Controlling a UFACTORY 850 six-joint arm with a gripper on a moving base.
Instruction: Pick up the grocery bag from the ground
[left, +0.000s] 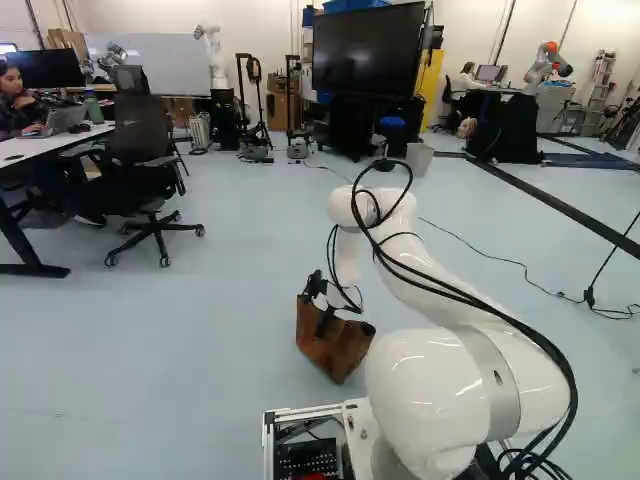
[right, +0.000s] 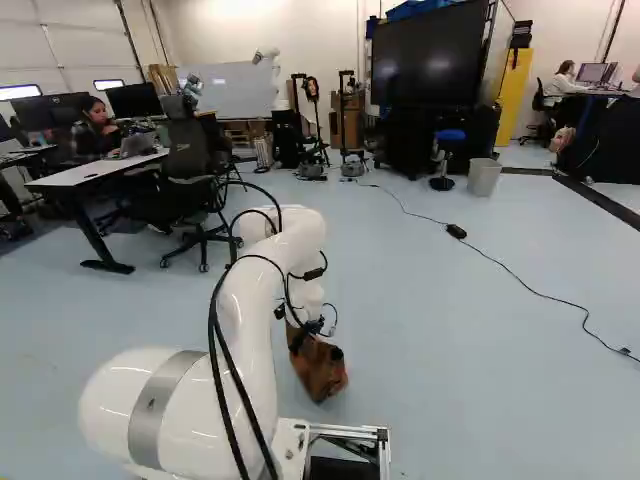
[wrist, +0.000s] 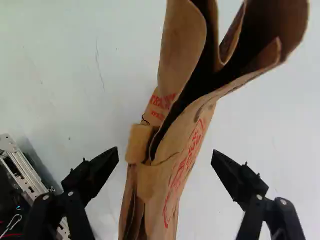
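Brown paper grocery bag (left: 338, 352) on the pale floor (left: 200, 340), close ahead of the base (left: 300, 412). White arm (left: 435, 385) reaches down over it. Gripper (right: 316, 340) at the bag, fingers spread wide, one on each side; wrist view shows the bag between them, gap on both sides, no pinch. Bag's mouth gapes, red print on its side. Black office chair (left: 140, 145) well apart, at the left of the left base view.
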